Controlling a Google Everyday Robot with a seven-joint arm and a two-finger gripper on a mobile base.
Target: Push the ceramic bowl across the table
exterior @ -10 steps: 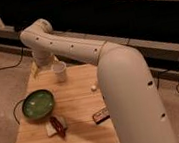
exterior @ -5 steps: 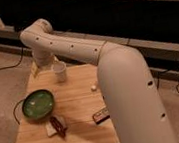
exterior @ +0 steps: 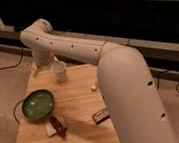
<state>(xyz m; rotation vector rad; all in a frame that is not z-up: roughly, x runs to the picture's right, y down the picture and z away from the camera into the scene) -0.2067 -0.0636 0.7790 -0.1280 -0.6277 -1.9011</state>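
Observation:
The green ceramic bowl [exterior: 38,104] sits upright on the left side of the light wooden table [exterior: 77,100], near its left edge. My white arm reaches from the lower right up over the table and bends down at the far left corner. The gripper [exterior: 38,68] hangs there, behind the bowl and left of the white cup [exterior: 59,71], apart from the bowl. It is largely hidden by the arm's last link.
A small white lump [exterior: 93,87] lies mid-table. A dark snack bar [exterior: 100,115] and a red and white packet [exterior: 57,126] lie near the front edge. A dark shelf wall stands behind the table, and cables run on the floor.

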